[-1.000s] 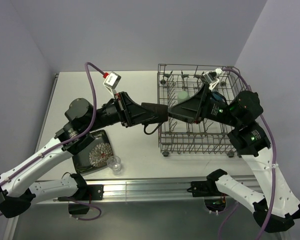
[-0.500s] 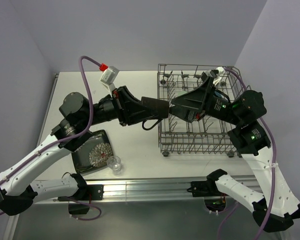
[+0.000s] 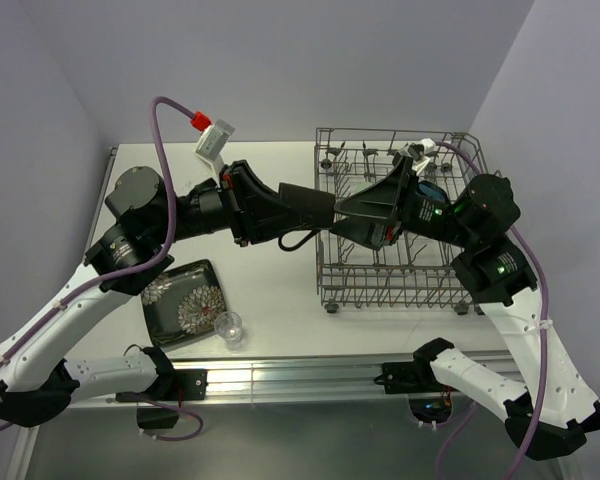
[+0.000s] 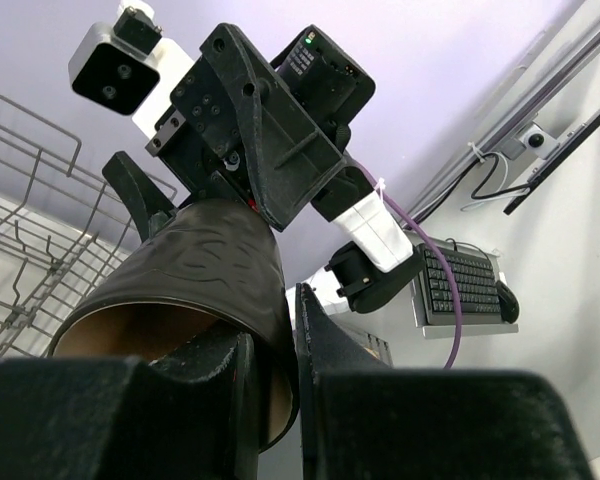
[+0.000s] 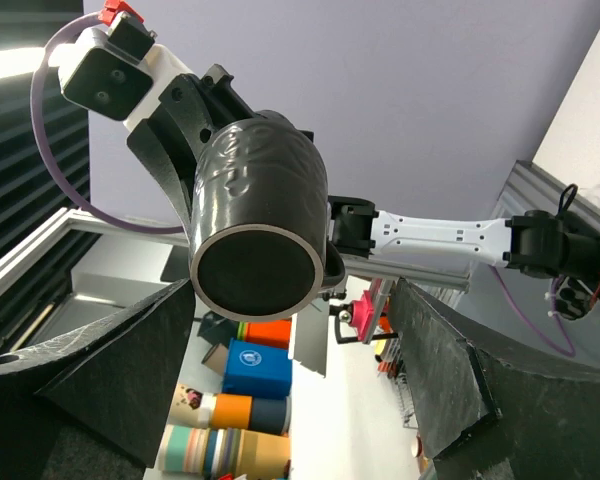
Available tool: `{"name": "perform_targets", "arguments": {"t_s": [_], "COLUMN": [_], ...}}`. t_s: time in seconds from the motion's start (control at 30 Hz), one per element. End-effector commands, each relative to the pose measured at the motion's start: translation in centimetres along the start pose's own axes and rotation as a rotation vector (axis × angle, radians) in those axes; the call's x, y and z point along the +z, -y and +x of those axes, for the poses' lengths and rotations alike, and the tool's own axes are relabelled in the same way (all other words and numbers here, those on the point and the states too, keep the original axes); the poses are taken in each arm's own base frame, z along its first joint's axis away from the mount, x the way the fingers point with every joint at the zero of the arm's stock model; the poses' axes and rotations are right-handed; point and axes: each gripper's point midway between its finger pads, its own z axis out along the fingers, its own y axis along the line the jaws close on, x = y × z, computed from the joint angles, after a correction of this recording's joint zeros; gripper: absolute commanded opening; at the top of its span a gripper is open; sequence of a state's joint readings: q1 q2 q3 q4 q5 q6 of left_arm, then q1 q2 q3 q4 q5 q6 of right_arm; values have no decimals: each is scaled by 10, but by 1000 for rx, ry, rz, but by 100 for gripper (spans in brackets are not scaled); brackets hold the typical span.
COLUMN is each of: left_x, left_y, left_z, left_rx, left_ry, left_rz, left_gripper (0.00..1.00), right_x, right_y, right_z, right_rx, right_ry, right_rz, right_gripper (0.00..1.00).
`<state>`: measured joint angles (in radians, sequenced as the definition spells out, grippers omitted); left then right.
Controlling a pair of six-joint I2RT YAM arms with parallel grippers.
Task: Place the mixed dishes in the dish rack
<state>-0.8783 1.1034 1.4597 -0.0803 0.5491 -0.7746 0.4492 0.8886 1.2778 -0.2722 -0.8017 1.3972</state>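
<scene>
My left gripper [image 4: 275,370] is shut on the rim of the brown handled mug [image 4: 195,275], one finger inside the tan interior and one outside. The mug [image 3: 310,205] hangs on its side at the left edge of the dish rack [image 3: 400,270]. Its dark base [image 5: 255,272] faces my right gripper [image 5: 290,290], which is open with a finger on either side of the mug and a gap to each. On the table at the front left lie the square black floral plate [image 3: 185,300] and the small clear glass [image 3: 228,327].
The wire rack [image 4: 20,230] fills the right half of the table, with upright tines inside. Both forearms cross the middle of the table above it. The metal rail [image 3: 280,375] runs along the near edge.
My left arm has swung up and back, tilting the mug toward the right gripper. The right gripper has stayed around the mug's base, and its fingers have narrowed a little.
</scene>
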Motion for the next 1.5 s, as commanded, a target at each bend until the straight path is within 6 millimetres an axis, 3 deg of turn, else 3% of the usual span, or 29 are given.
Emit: {"name": "perform_targets", "arguments": {"t_s": [0.0, 0.47, 0.97, 1.07, 1.1, 1.13, 1.17, 1.23, 1.3, 1.37, 1.47], "left_x": [-10, 8, 14, 16, 16, 16, 16, 13, 11, 5, -12], "left_y": [39, 30, 21, 15, 14, 14, 10, 10, 3, -1, -32], "left_z": [-27, -20, -10, -10, -10, -12, -12, -17, -20, -27, -36], "left_rx": [94, 46, 17, 7, 5, 3, -3, 4, 11, 20, -3], "left_ry": [92, 89, 51, 53, 54, 60, 67, 87, 109, 138, 208], "left_rz": [120, 184, 173, 148, 142, 133, 116, 97, 41, -15, -237], "left_gripper": [0, 0, 0, 1, 5, 28, 43, 76, 99, 99, 99], "right_x": [-1, 3, 8, 9, 9, 9, 10, 9, 10, 10, 9], "right_y": [-2, -27, -21, -20, -19, -19, -18, -13, -8, -3, 5], "right_z": [3, 0, -7, -6, -6, -6, -6, -7, -8, -9, -13], "right_rx": [4, 43, 25, 28, 31, 30, 11, 14, -15, -14, -21], "right_ry": [-12, -42, -19, -24, -25, -28, -27, -21, -10, -5, 15], "right_rz": [-12, -147, -135, -132, -131, -130, -130, -87, -68, -57, -41], "right_gripper": [87, 86, 70, 55, 32, 15, 0, 0, 0, 0, 0]}}
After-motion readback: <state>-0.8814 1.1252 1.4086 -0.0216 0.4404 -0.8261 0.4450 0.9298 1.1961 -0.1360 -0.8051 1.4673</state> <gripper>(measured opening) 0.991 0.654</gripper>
